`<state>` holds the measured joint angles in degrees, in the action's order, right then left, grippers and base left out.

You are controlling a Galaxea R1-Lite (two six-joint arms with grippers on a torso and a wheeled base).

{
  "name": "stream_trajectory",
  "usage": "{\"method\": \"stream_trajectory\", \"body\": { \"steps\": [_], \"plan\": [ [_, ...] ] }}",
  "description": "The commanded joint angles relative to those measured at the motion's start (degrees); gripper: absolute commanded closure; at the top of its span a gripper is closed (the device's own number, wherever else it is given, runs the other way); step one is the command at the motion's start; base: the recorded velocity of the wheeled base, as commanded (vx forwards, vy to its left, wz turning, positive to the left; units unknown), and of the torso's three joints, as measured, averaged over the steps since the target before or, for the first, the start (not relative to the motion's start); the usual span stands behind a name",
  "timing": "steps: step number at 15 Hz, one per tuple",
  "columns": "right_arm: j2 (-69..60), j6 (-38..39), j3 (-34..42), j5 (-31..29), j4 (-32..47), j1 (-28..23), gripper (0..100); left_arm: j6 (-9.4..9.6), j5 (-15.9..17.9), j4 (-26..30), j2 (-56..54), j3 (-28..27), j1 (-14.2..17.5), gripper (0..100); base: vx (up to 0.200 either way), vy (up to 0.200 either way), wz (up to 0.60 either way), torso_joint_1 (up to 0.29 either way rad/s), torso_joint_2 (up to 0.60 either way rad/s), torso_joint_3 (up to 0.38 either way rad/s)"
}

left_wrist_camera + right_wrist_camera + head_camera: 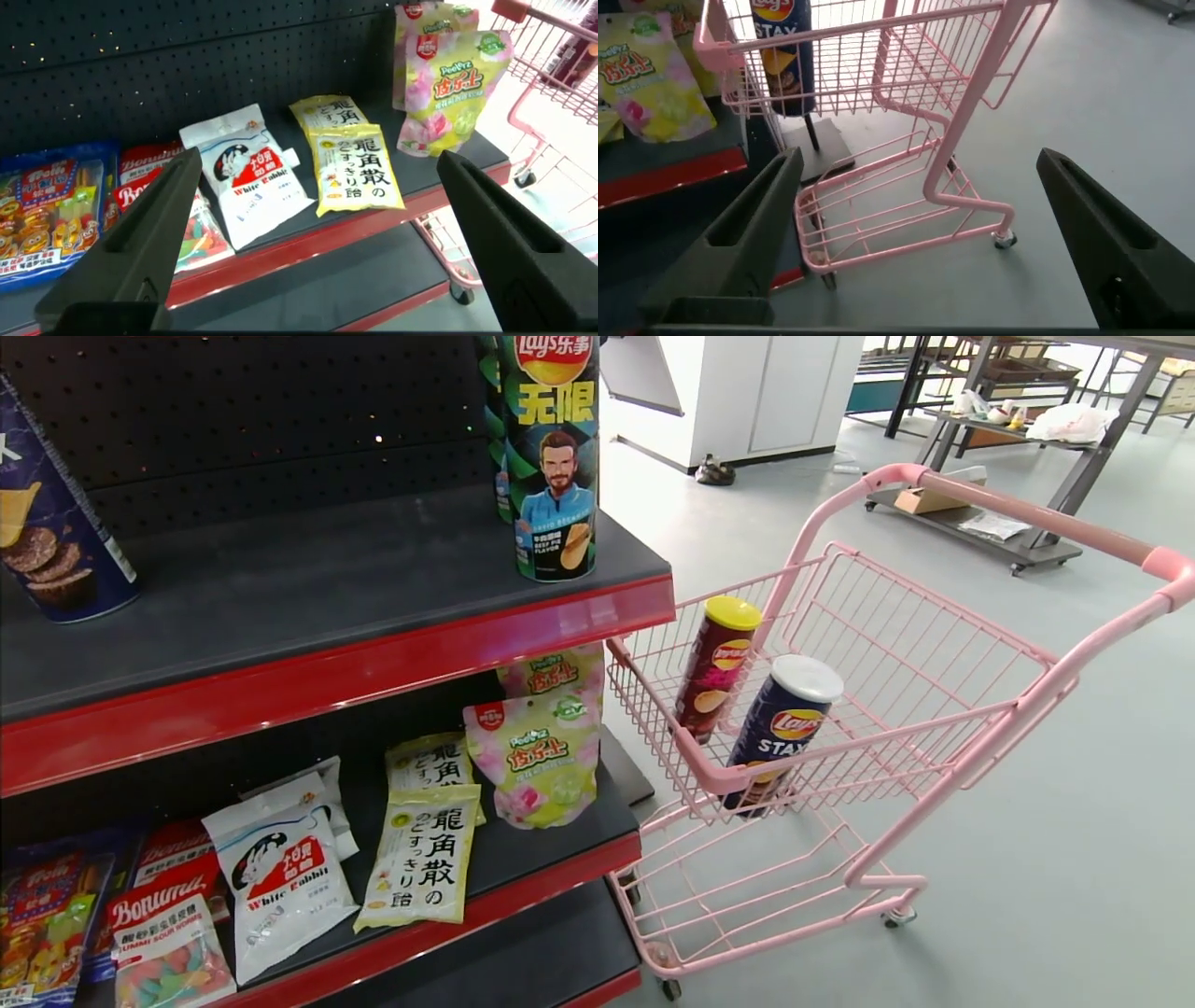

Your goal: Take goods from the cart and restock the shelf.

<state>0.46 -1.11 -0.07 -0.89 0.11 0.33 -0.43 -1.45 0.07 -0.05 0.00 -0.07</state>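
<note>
Picking has not begun; the left jaws and right jaws both stand wide apart, holding nothing, the left before the lower shelf's snack bags, the right before the pink cart. Its basket holds a maroon can and a blue can, upright, just beside each other; next, probably close on one and lift it to the upper shelf.

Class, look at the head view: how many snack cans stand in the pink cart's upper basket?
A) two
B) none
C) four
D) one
A: a dark red can with a yellow lid and a blue can with a white lid stand side by side in the pink cart.
</note>
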Motion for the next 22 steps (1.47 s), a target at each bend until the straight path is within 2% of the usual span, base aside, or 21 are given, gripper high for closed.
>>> {"method": "stream_trajectory", "body": {
  "steps": [1, 2, 3, 4, 5, 7, 9, 14, 16, 22],
  "plan": [
    [1.73, 0.14, -3.18, 0.71, 0.07, 0.20, 0, -0.01, -0.04, 0.01, 0.05, 0.00, -0.01, 0, 0.000, 0.000, 0.00, 0.000, 0.00, 0.000],
    [27.75, 8.23, -26.29, 1.42, -0.55, 1.25, 0, -0.01, -0.04, 0.01, 0.05, 0.00, -0.01, 0, 0.000, 0.000, 0.00, 0.000, 0.00, 0.000],
    [36.45, 14.82, -36.40, 2.03, -0.46, 1.52, 0, -0.01, -0.04, 0.01, 0.05, 0.00, -0.01, 0, 0.000, 0.000, 0.00, 0.000, 0.00, 0.000],
    [45.86, 14.47, -45.28, 5.81, -0.46, 3.45, 0, -0.01, 0.04, 0.01, 0.05, 0.00, -0.01, 0, 0.000, 0.000, 0.00, 0.000, 0.00, 0.000],
    [51.48, 8.40, -45.10, 8.80, -2.13, 5.82, 0, -0.01, 0.04, 0.01, 0.05, 0.00, -0.01, 0, 0.000, 0.000, 0.00, 0.000, 0.00, 0.000],
    [56.58, 7.44, -42.20, 9.15, -5.65, 5.91, 0, -0.01, 0.04, 0.01, 0.05, 0.00, -0.01, 0, 0.000, 0.000, 0.00, 0.000, 0.00, 0.000],
    [71.87, 7.09, -32.45, 10.03, -23.66, 7.84, 0, -0.01, 0.04, 0.01, 0.05, 0.00, -0.01, 0, 0.000, 0.000, 0.00, 0.000, 0.00, 0.000],
    [94.11, 7.26, -29.99, 10.65, -45.64, 10.39, 0, 0.08, 0.04, 0.01, 0.05, 0.00, -0.01, 0, 0.000, 0.000, 0.00, 0.000, 0.00, 0.000],
    [97.71, 7.17, -30.25, 10.73, -49.24, 11.80, 0, 0.08, 0.04, 0.01, 0.05, 0.00, -0.01, 0, 0.000, 0.000, 0.00, 0.000, 0.00, 0.000],
    [101.75, 7.61, -32.97, 10.91, -49.77, 13.47, 0, 0.08, 0.04, 0.01, 0.05, 0.00, -0.01, 0, 0.000, 0.000, 0.00, 0.000, 0.00, 0.000]
  ]
}}
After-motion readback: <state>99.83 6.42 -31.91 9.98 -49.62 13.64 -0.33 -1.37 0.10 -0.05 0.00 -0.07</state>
